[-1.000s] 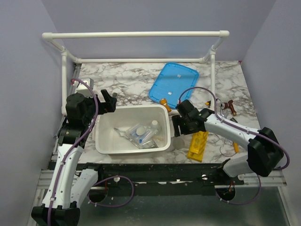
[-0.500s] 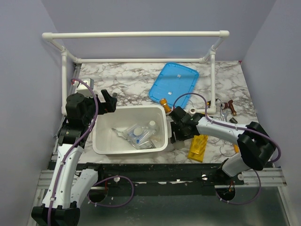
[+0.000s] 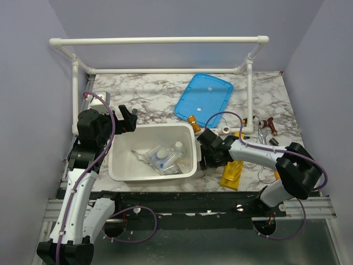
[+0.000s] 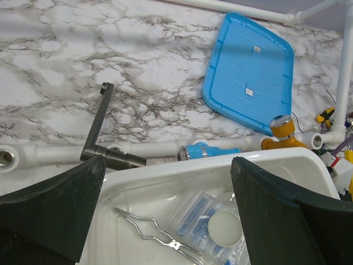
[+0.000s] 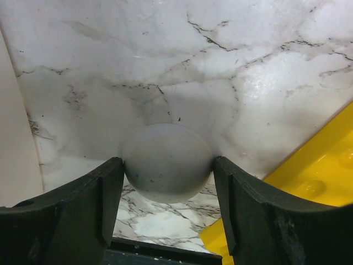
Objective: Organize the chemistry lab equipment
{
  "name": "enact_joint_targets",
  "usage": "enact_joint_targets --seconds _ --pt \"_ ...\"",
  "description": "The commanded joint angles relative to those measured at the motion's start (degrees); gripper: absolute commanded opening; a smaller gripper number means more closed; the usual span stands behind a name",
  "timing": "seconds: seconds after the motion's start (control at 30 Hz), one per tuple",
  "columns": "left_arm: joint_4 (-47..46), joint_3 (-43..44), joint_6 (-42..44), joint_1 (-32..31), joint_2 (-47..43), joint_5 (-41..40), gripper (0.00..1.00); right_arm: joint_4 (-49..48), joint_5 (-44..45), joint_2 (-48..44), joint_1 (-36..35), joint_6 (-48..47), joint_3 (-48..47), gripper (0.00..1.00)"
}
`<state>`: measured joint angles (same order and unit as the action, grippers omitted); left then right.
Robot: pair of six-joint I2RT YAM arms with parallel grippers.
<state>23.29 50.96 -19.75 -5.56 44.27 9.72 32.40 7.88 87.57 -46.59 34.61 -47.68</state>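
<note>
Marble tabletop [image 3: 149, 94] lies under everything. A round pale piece [image 5: 165, 149] rests on it beside the right wall of the white tub [image 3: 187, 132], with the yellow rack [image 5: 309, 182] on its other side. Within the last second the right gripper [image 5: 167, 171] has drawn in beside the tub and now clasps the piece, jaws part-spread. It looks ready to be lifted. Over the tub's far-left rim the left gripper [image 4: 168, 161] gapes wide, empty.

Tongs [image 4: 172, 243] in tub [image 3: 154, 128]; rack [image 3: 231, 173] right of tub; lid [image 3: 204, 99] behind.
</note>
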Motion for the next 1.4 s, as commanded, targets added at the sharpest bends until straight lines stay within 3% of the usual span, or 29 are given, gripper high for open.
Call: enact_joint_targets --seconds 0.0,0.13,0.43,0.8,1.03,1.13,1.37 --pt "-0.3 -0.3 -0.4 0.5 -0.3 0.9 0.99 0.8 3.0 0.0 -0.5 2.2 2.2 0.68" --pt "-0.3 -0.3 -0.3 0.5 -0.5 0.6 0.99 -0.3 4.6 -0.4 -0.5 2.5 1.8 0.48" --pt "-0.1 -0.5 0.1 0.4 -0.8 -0.6 0.99 2.6 8.7 -1.7 3.2 -3.6 -5.3 0.29" --pt "2.2 -0.8 0.3 0.6 0.5 -5.1 0.99 13.5 10.9 -8.8 9.0 -8.8 -17.9 0.26" --pt "4.2 -3.1 0.0 0.8 0.2 -7.7 0.99 17.7 -2.0 -10.5 8.4 -9.9 -29.6 0.20" --pt "4.2 -3.0 0.0 0.8 0.5 -7.9 0.99 16.7 -5.4 -11.0 6.3 -9.1 -32.9 0.20" --pt "5.0 -2.5 0.0 1.3 1.7 -8.6 0.99 12.9 -3.6 -4.4 -7.8 -9.3 -40.9 0.19"
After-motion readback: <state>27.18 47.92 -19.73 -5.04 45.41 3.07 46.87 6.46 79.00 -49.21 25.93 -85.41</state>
